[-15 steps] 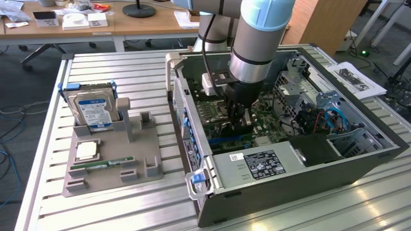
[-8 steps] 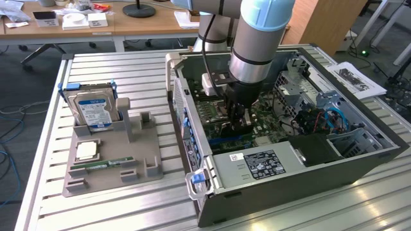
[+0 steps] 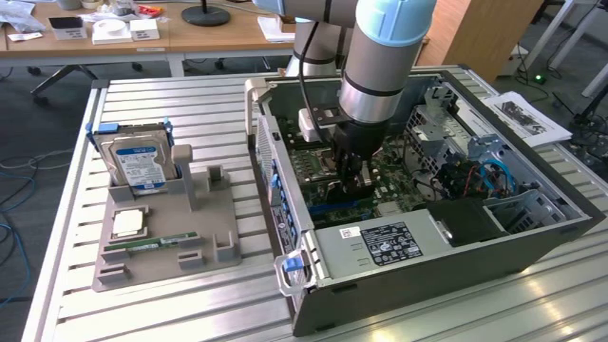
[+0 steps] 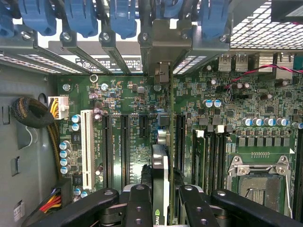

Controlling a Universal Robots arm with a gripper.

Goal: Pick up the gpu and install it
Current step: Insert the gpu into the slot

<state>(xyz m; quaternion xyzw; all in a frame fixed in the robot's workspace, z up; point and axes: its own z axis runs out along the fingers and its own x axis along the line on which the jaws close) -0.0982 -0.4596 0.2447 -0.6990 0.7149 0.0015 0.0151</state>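
ok so starting at the exterior view's left: the desk [image 3: 171,100] has a grey parts holder [image 3: 161,260] on it. The hard drive [image 3: 138,165] stands upright in it, a square processor chip [image 3: 128,223] lies flat in front, and the slim green memory stick [image 3: 152,243] sits just beside the chip. The drive has a blue label but I can't make out any print on it

Moving across, the open computer case [image 3: 456,263] sits mid-desk and the arm reaches straight down into it. The tool [image 3: 354,187] is low over the motherboard [image 4: 128,94]. In the wrist view it's clamped on the gpu [image 4: 160,165], with fingers [image 4: 139,203] on both faces and the card held on edge. So pickup looks done imo, and this is the install part. The card hangs among the black expansion slots [image 4: 180,137], its far end pointing at the rear bays under the blue latches [image 4: 80,16]. Can't tell if its bottom edge touches a slot, the card itself hides that

Seating it, I'd guess, calls for the connector edge square over its slot and the metal end meeting an open bay, then a straight push with no tilt

Further right there's a white sticker [image 3: 385,244] on the case's inner box, writing too small to read, and printed sheets [image 3: 527,117] on the desk past the case, also unreadable
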